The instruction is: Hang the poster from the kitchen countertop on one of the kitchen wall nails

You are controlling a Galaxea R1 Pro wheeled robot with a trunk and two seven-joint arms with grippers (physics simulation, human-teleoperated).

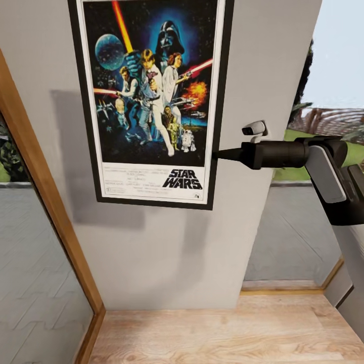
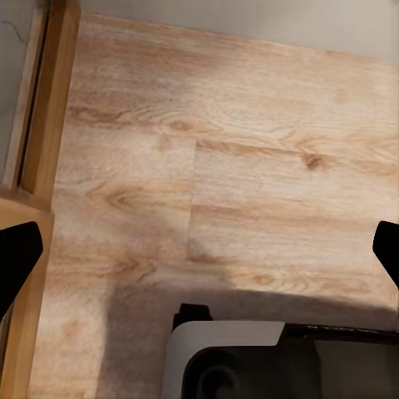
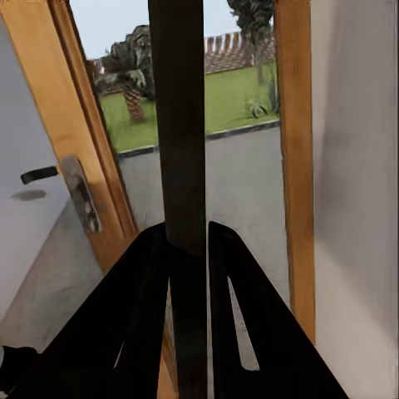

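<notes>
Closest thing to the head camera is the right arm with the poster it holds; the wood floor (image 1: 222, 333) at the bottom runs up to the grey wall (image 1: 167, 253). Far left there's a slanted wooden door frame (image 1: 45, 202) with paving outside beyond it. Moving right, the poster (image 1: 151, 101) is held up in front of the wall, clear of it, its top cut off by the picture edge. The right end effector (image 1: 218, 154) reaches in from the right and is clamped on the poster's right edge; in the right wrist view the fingers (image 3: 154, 307) are closed either side of the thin dark frame (image 3: 179, 125). Right of the arm the wall ends and it's open lawn and sky. The left end effector (image 2: 199, 249) is spread wide over bare floorboards (image 2: 216, 150), holding nothing.
</notes>
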